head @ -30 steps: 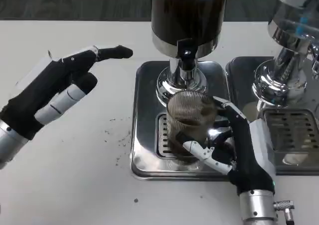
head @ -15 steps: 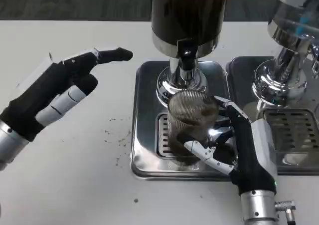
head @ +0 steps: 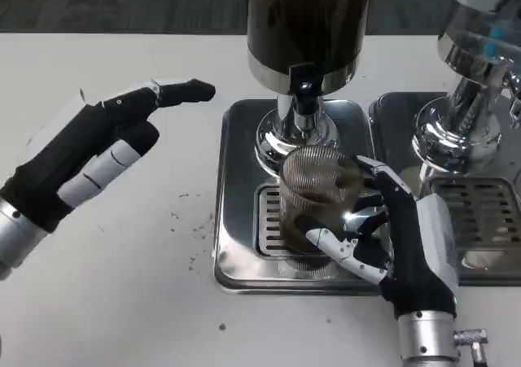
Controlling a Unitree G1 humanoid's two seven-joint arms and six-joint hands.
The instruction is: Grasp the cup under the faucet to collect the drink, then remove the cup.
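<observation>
A ribbed clear cup (head: pixel 313 204) with dark drink in its lower part stands on the steel drip tray (head: pixel 238 220), just in front of the black faucet spout (head: pixel 303 98) of the dark dispenser (head: pixel 305 21). My right hand (head: pixel 391 241) wraps the cup from the right, thumb across its front and fingers behind. To the left, my left hand (head: pixel 94 147) hovers over the white table, fingers spread and pointing toward the dispenser, holding nothing.
A second dispenser with a clear tank (head: pixel 480 50) and its own drip tray (head: pixel 480 220) stands at the right. Dark specks (head: pixel 195 225) lie on the table left of the tray. The table's far edge runs along the top.
The cup and my right hand have shifted slightly to the right on the tray. The left hand has stayed almost still.
</observation>
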